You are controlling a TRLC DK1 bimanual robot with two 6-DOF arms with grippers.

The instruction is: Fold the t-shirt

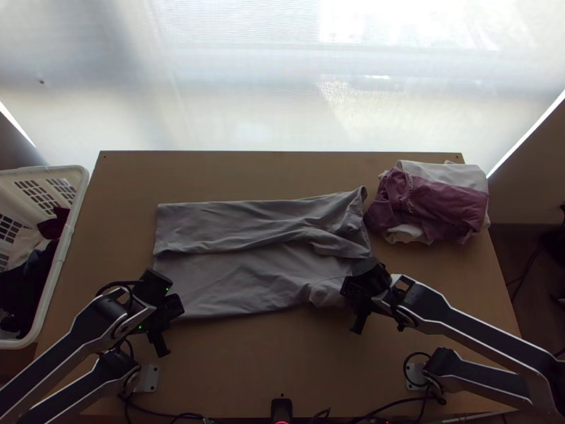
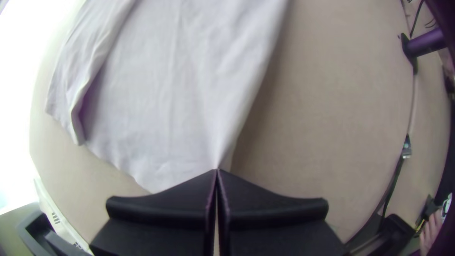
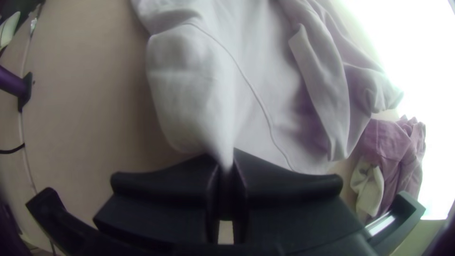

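The grey t-shirt [image 1: 247, 272] lies across the middle of the table, its far part folded over toward the near side. In the top view my left gripper [image 1: 161, 345] is at the shirt's near left corner and my right gripper [image 1: 359, 321] at its near right part. The left wrist view has my left gripper [image 2: 217, 171] shut on a corner of the shirt [image 2: 175, 85]. In the right wrist view my right gripper [image 3: 227, 166] is shut on a bunched bit of the shirt [image 3: 189, 90], near a seam; a sleeve opening lies beyond.
A pile of pink and white clothes [image 1: 434, 205] sits at the table's far right. The white basket [image 1: 67, 237] with dark and light clothes stands left of the table [image 1: 247, 367]. A small black device [image 1: 281, 408] is at the near edge, with cables beside it.
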